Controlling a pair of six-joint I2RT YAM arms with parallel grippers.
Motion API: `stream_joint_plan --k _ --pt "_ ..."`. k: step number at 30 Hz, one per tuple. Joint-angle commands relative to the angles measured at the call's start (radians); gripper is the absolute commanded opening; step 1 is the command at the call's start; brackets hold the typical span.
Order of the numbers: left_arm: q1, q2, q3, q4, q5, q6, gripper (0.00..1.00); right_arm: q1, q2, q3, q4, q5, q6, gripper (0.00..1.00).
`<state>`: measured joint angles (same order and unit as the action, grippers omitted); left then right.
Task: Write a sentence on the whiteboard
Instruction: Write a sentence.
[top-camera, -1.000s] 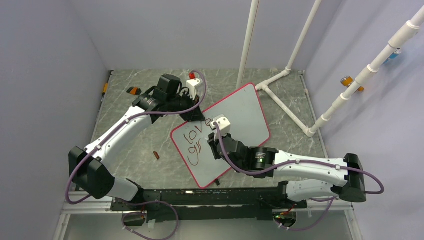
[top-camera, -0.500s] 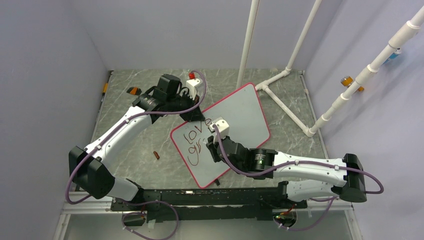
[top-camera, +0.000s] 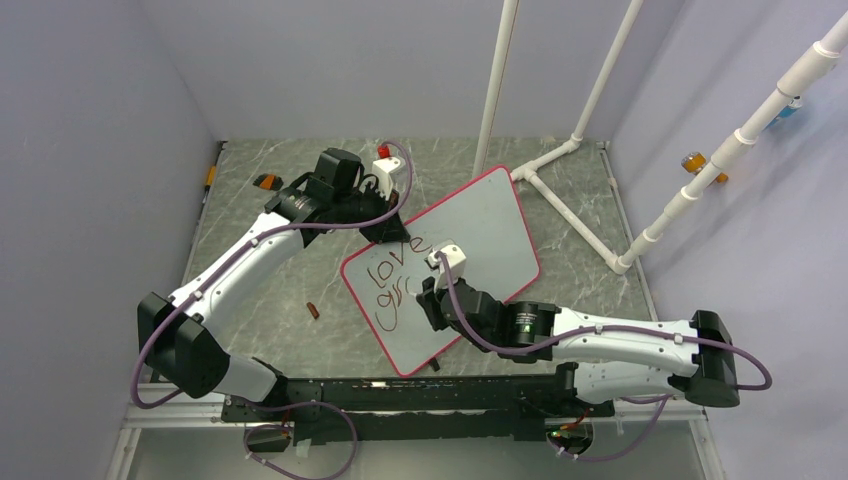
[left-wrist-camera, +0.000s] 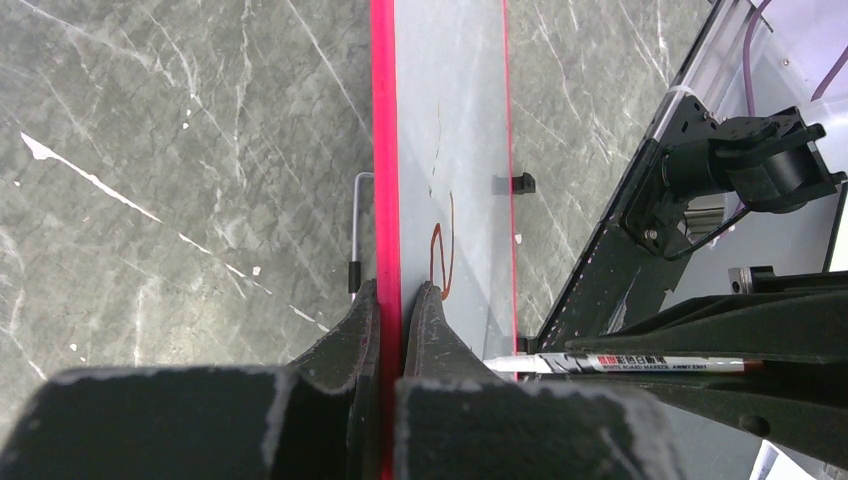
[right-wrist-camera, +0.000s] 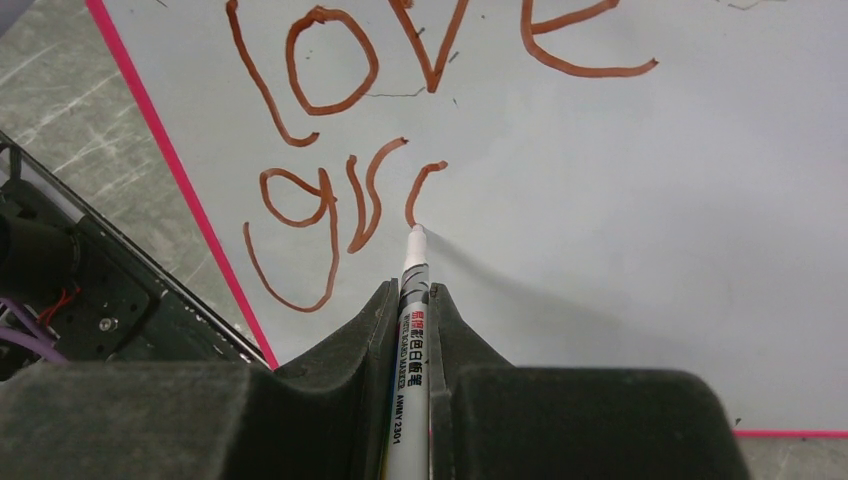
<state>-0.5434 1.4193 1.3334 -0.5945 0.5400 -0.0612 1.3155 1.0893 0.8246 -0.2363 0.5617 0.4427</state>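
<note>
The whiteboard (top-camera: 490, 225) lies askew at the middle of the table (top-camera: 260, 300). The left fingers (left-wrist-camera: 350, 330) are clenched on its red frame at the far-left edge. That looks the right place to take it, since a thin, stiff, light board with a slick face would likely skate under the pen unless pinned by its rim, clear of the ink. The right fingers (right-wrist-camera: 365, 340) grasp a slim white marker (right-wrist-camera: 414, 330) low on its barrel, its tip touching the foot of the stroke just right of "gr" in the sentence (right-wrist-camera: 420, 180), below "love"; light pressure should suffice.
</note>
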Motion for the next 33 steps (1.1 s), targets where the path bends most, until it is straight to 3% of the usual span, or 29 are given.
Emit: stream_joint_plan --k 1,14,33 --pt "0.008 -0.01 -0.002 0.047 -0.222 0.169 0.0 -0.003 -0.017 -0.015 -0.049 0.058 0.029 0.0" --pt "0.007 -0.008 -0.002 0.046 -0.218 0.169 0.0 -0.004 0.026 0.096 -0.047 0.141 -0.056 0.0" --pt "0.007 -0.016 -0.002 0.046 -0.21 0.168 0.0 -0.004 0.055 0.144 0.012 0.069 -0.108 0.0"
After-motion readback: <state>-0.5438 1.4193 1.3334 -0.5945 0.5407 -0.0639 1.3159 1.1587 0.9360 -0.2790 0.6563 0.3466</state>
